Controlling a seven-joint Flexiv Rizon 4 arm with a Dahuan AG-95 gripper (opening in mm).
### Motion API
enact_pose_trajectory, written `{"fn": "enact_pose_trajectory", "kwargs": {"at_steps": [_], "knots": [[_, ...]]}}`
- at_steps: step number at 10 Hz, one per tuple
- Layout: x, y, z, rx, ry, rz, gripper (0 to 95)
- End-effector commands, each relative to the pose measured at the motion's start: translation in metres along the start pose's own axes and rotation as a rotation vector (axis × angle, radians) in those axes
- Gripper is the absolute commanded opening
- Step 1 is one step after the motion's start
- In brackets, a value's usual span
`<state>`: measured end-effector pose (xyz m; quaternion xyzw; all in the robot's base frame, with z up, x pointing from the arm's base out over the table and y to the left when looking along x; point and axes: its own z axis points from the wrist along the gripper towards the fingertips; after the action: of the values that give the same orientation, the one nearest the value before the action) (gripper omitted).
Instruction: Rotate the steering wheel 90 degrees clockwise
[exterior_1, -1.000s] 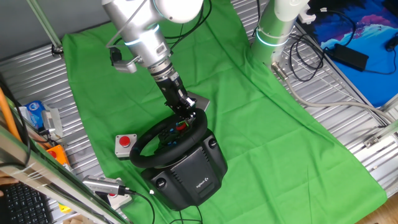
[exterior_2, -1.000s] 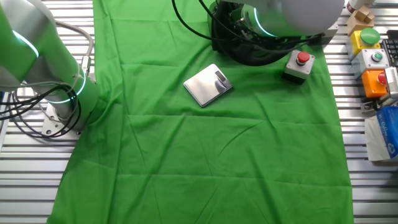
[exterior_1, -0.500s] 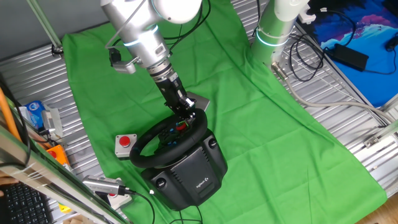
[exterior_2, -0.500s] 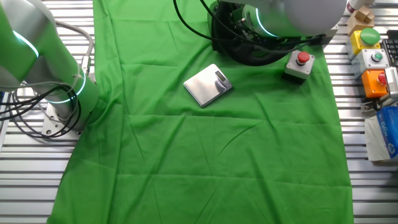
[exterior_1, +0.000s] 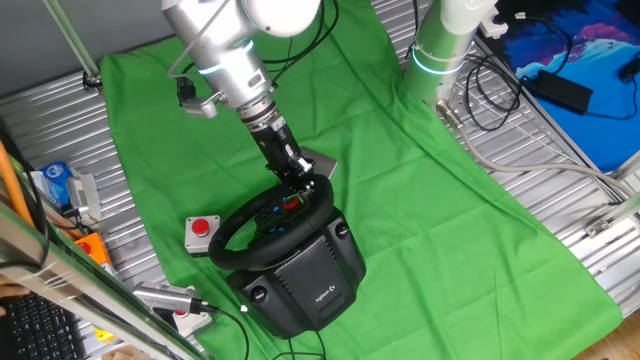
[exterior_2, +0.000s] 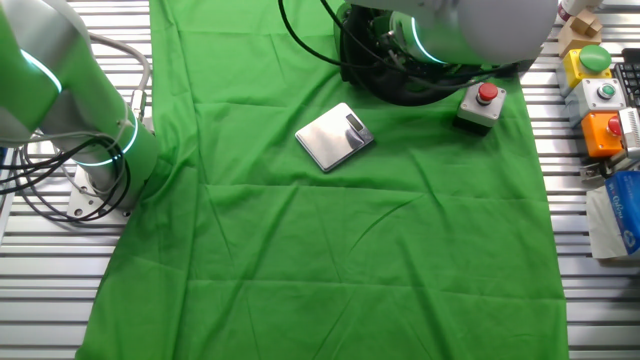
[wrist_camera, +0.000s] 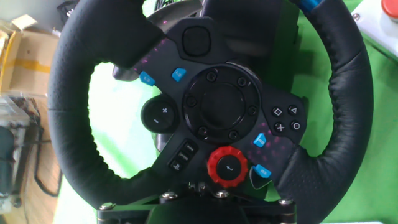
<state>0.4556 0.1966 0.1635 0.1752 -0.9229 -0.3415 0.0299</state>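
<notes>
The steering wheel (exterior_1: 262, 240) is a black round rim on a bulky black base (exterior_1: 305, 280), near the front of the green cloth. My gripper (exterior_1: 306, 186) reaches down onto the far side of the rim and looks shut on it. In the hand view the steering wheel (wrist_camera: 73, 118) fills the frame, its hub showing blue buttons and a red dial (wrist_camera: 227, 167). The gripper (wrist_camera: 193, 191) sits at the bottom edge, where the rim passes under it. In the other fixed view the arm hides most of the steering wheel (exterior_2: 398, 93).
A small grey box with a red push button (exterior_1: 202, 231) (exterior_2: 482, 103) lies beside the wheel. A flat silver plate (exterior_2: 335, 137) rests on the cloth behind it. A second robot base (exterior_1: 440, 48) stands at the cloth's edge. Button boxes (exterior_2: 598, 95) and cables line the table side.
The arm's upper part has shifted very slightly to the left. The wheel and the gripper's hold look the same.
</notes>
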Motion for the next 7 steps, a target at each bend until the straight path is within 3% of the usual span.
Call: {"fn": "enact_pose_trajectory", "kwargs": {"at_steps": [1, 4, 7], "knots": [[-0.005, 0.007, 0.000, -0.011, -0.008, 0.040, 0.0], [-0.010, 0.007, 0.003, -0.042, -0.027, 0.069, 0.0], [-0.016, 0.014, 0.005, -0.051, -0.034, 0.091, 0.0]]}}
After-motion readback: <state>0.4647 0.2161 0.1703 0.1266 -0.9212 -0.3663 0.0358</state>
